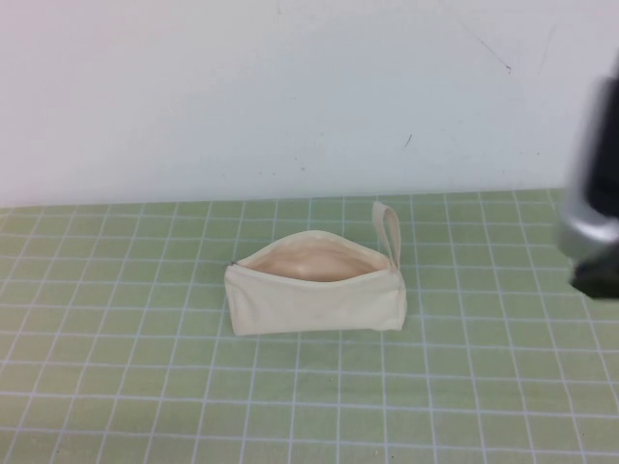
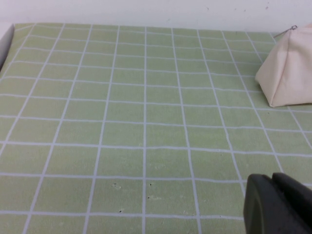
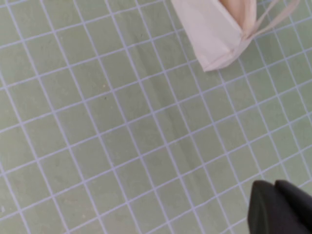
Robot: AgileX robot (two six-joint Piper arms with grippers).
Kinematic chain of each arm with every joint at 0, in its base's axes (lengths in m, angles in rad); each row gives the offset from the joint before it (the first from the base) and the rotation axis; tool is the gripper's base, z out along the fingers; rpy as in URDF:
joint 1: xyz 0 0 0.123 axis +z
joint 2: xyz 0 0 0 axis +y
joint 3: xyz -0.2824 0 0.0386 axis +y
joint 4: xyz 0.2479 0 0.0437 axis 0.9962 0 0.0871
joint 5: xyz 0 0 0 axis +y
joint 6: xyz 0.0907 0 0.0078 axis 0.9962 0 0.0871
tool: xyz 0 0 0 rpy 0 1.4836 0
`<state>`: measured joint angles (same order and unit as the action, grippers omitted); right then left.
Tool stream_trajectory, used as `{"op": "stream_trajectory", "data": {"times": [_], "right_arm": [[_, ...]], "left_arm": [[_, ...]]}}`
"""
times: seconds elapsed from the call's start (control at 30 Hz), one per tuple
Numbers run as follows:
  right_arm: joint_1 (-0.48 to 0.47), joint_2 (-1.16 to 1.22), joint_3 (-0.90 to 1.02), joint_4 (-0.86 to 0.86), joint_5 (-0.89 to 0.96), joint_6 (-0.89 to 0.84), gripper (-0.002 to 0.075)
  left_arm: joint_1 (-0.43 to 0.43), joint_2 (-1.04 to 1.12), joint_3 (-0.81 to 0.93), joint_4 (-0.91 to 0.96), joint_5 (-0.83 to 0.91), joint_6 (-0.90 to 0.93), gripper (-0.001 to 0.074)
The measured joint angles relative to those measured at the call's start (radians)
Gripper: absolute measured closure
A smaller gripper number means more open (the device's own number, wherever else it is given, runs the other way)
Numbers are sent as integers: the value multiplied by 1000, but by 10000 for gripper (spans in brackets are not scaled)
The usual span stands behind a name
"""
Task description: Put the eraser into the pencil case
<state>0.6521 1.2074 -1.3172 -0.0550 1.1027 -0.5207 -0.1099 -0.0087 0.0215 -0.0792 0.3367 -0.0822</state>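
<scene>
Pencil case point(image 1: 314, 295) lies near the middle of the desk point(image 1: 116, 387), long side across the high view, zip open along the top. Peach-beige lining point(image 1: 309, 263) shows through the mouth. Loop strap point(image 1: 389, 230) stands up at the end on the robot's right. Cream fabric, boxy, resting flat on its base.

Eraser: not visible in any view. Interior of the case shows only lining from this angle; cannot tell whether anything lies deeper inside.

Desk surface is a green mat with a white grid; white wall point(image 1: 290, 87) behind it.

Right arm point(image 1: 595, 193): a blurred silver-and-black part enters at the right edge of the high view, raised above the desk and well apart from the case. Right gripper point(image 3: 280, 207): only a dark corner of it shows in the right wrist view, over bare mat, with the strap end of the case point(image 3: 219, 29) off at a distance. It is shut, holding nothing.

Left gripper point(image 2: 278, 204): a dark corner shows in the left wrist view, low over the mat, the end of the case point(image 2: 287, 70) well apart from it. Likewise shut, holding nothing. Left arm does not appear in the high view.
</scene>
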Motion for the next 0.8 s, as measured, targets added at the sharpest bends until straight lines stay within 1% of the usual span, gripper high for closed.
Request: {"op": "stream_trajectory", "data": {"times": [0.2, 0.37, 0.57, 0.8], "right_arm": [[0, -232, 273, 33, -165, 14, 726], [0, -349, 459, 78, -270, -1, 726], [0, -382, 552, 149, -260, 13, 726], [0, -366, 573, 160, -221, 13, 726]], "left_arm": [[0, 0, 0, 0, 0, 0, 736], [0, 0, 0, 0, 0, 0, 736], [0, 0, 0, 0, 0, 0, 736], [0, 0, 0, 0, 0, 0, 736]]}}
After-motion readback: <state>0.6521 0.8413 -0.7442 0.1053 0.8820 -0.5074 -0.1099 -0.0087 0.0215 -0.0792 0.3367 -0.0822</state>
